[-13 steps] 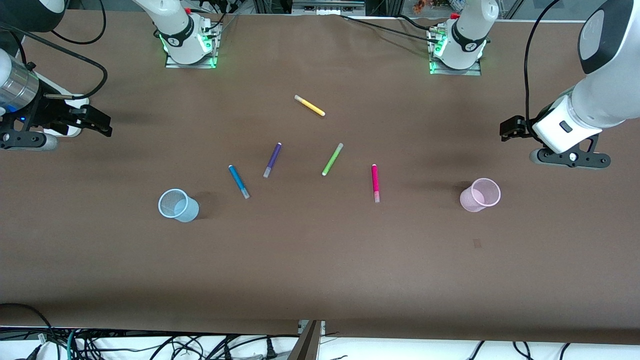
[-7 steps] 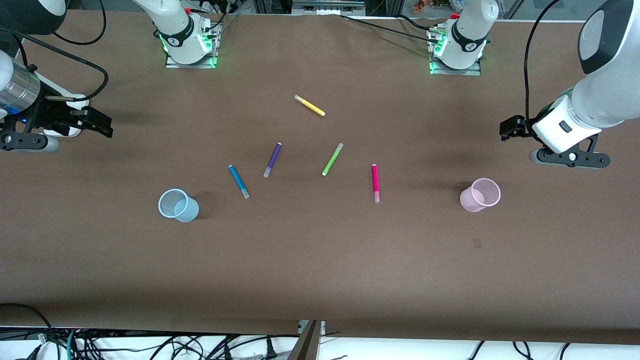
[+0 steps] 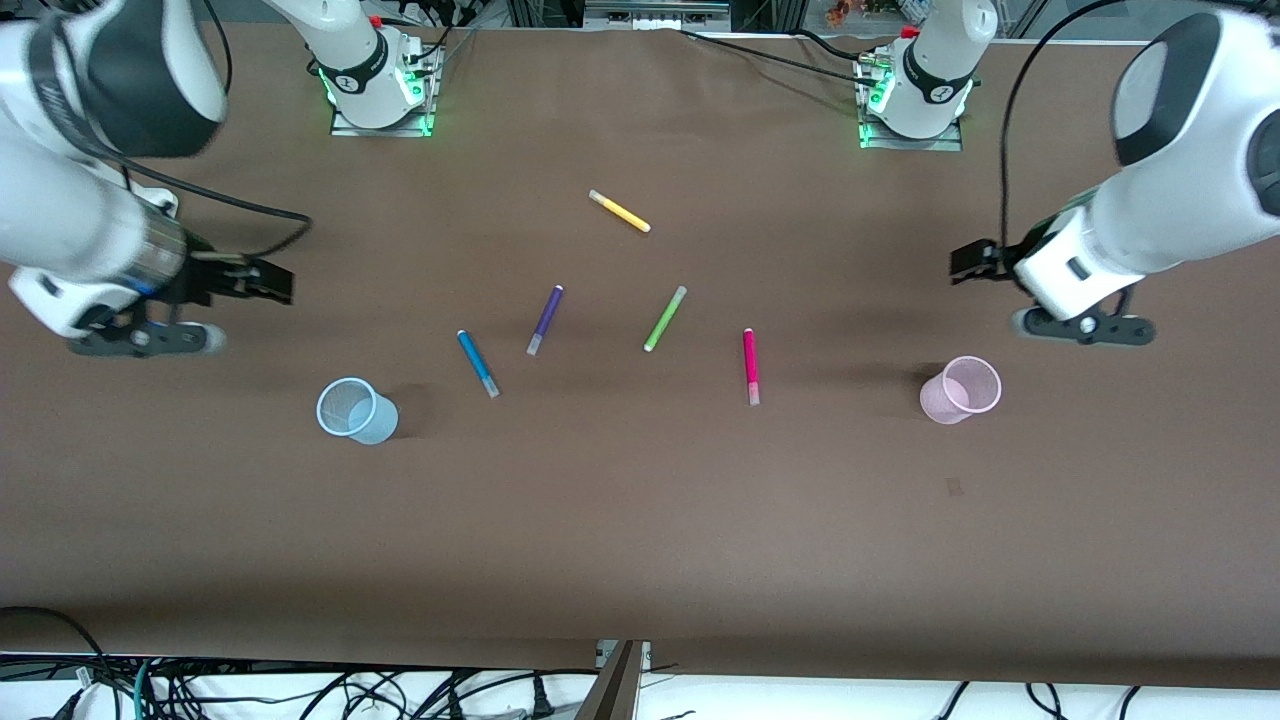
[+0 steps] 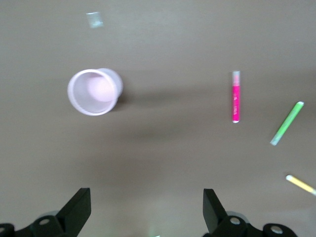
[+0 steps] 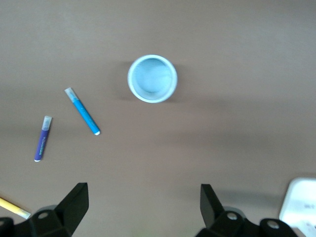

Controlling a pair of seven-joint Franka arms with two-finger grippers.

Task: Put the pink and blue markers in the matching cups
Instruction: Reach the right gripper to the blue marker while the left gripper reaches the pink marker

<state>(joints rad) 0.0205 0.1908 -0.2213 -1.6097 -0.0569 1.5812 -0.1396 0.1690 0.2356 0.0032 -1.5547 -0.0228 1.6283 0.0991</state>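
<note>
Starting state, nothing picked: both claws released and empty, jaws wide apart in both wrist views.

Left gripper (image 3: 1075, 325) hangs over the table near its left-arm end, high up and off to one side of the pink cup (image 3: 961, 390). Right gripper (image 3: 140, 338) is over the right-arm end, near the blue cup (image 3: 356, 410).

Pink marker (image 3: 750, 366) lies flat mid-table, well apart from its cup. Blue marker (image 3: 477, 363) lies flat just beside the blue cup, toward the table's middle.

Handling guess: markers are light, stiff and smooth, so they'll likely roll or pivot if nudged. Pinch across the barrel at mid-length, not the pale cap. Cups look thin and tippy; drop in from above, don't brush the rims. Purple, green and yellow markers are distractors.
</note>
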